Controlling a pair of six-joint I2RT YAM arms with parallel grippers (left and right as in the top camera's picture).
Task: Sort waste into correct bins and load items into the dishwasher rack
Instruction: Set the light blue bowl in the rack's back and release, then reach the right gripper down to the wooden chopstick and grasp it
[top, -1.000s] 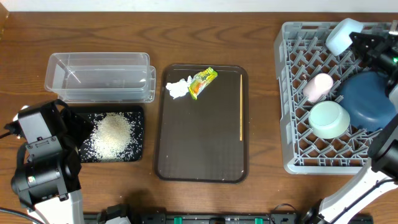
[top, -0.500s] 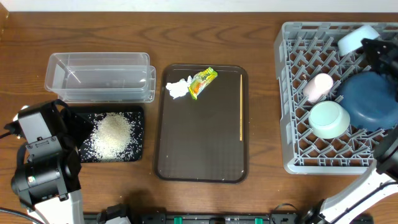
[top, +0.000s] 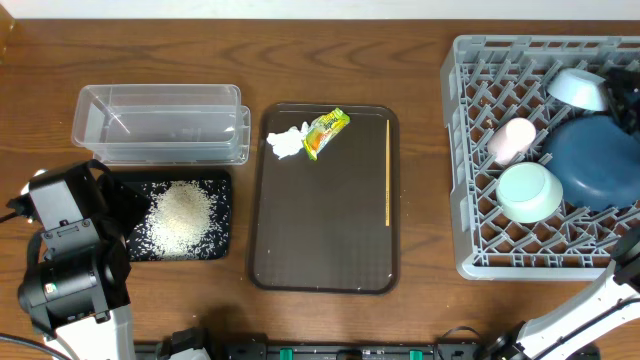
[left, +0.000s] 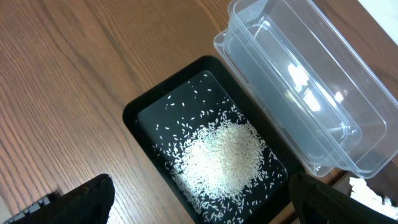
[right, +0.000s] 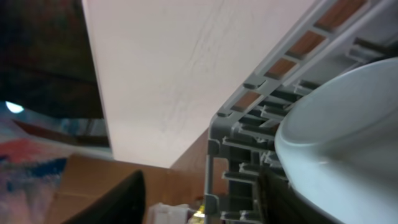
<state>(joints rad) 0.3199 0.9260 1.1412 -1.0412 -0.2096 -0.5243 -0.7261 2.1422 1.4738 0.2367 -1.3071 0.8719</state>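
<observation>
The right claw (top: 628, 98) sits at the rack's far right corner. Its wrist view shows one dark finger (right: 121, 199) standing off from the blue bowl (right: 336, 143), but the other is hidden, so I cannot tell how wide the jaws are or whether they grip the rim. The bowl lies tilted on the pegs of the rack (top: 470, 150), just above the dish (top: 590, 165), with the pink cup (top: 509, 140) and mint bowl (top: 528, 192) near. The danger is here: a finger that catches the rim while backing out could tip the bowl off its pegs, knock it against the dish, or push it over the rack wall. Farther out, the tissue (top: 285, 142) and wrapper (top: 325, 133) lie touching on the brown tray (top: 320, 230), so a pinch on one may drag the other into the wrong bin. The left claw (left: 205, 202) hangs wide and empty over the rice (top: 182, 215) in the black tray (top: 225, 180), beside the clear tub (top: 160, 125).
</observation>
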